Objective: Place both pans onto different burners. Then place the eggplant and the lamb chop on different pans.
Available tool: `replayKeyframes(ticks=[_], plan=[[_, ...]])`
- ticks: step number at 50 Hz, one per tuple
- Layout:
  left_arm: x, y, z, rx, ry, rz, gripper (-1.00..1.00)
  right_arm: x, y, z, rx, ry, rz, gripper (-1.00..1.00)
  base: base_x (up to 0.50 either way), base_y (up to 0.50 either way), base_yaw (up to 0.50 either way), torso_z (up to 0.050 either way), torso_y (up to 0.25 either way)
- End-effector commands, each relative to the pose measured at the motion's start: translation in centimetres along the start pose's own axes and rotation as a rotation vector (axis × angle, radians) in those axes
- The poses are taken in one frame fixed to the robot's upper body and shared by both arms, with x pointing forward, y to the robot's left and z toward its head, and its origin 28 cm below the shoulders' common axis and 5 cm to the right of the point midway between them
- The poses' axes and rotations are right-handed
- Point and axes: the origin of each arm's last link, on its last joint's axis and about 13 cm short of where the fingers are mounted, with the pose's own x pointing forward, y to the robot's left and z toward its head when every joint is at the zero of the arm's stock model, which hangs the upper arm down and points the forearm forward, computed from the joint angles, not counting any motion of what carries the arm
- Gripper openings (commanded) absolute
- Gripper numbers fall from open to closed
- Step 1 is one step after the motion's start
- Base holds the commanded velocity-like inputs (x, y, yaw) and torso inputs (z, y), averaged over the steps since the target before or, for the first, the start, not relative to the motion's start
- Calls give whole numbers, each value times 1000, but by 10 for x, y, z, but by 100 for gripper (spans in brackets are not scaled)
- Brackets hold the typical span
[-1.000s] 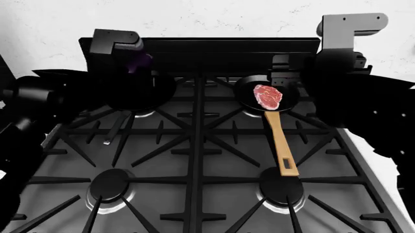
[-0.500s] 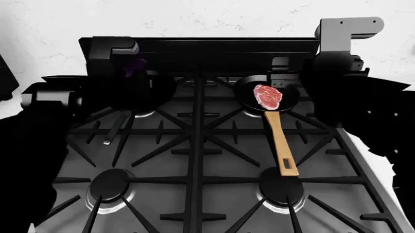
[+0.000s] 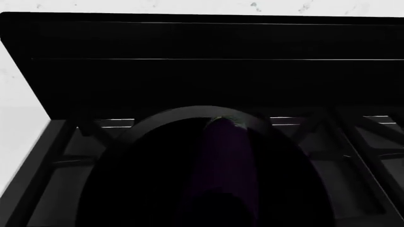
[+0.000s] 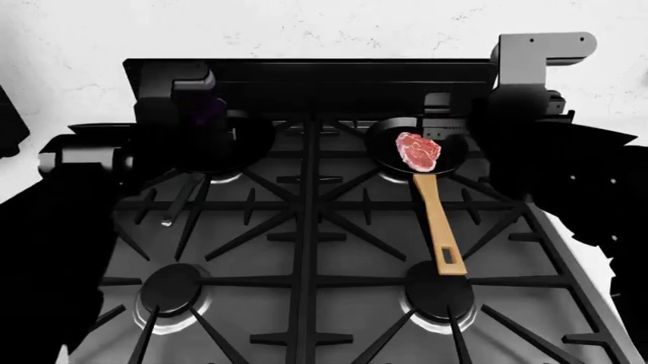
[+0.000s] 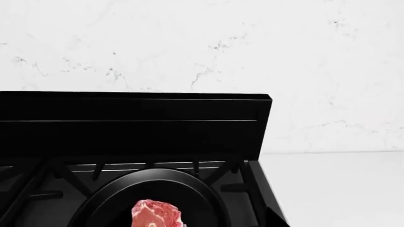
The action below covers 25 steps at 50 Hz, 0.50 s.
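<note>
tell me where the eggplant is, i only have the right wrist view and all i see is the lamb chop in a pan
Observer: The eggplant is over the flat pan on the rear left burner. I cannot tell whether it is held or lying there.
Operator: where's the left gripper then
Observer: The left gripper is at that pan's far edge, right by the eggplant; its jaws are lost in shadow.
Operator: which pan has the chop
Observer: The lamb chop lies in the wood-handled pan, whose handle points toward the front right burner.
</note>
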Motion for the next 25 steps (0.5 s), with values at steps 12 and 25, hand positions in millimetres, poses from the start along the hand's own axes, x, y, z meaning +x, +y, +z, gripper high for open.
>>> replayKeyframes(ticks=[12,25], plan=[[-2,-3,15,5,-75,-44,100,0,-1,-3,7,1,5,100,0,0,0,0,0],[-23,-3,24,12,-139,-63,100,-5,-3,-2,18,-4,10,100,0,0,0,0,0]])
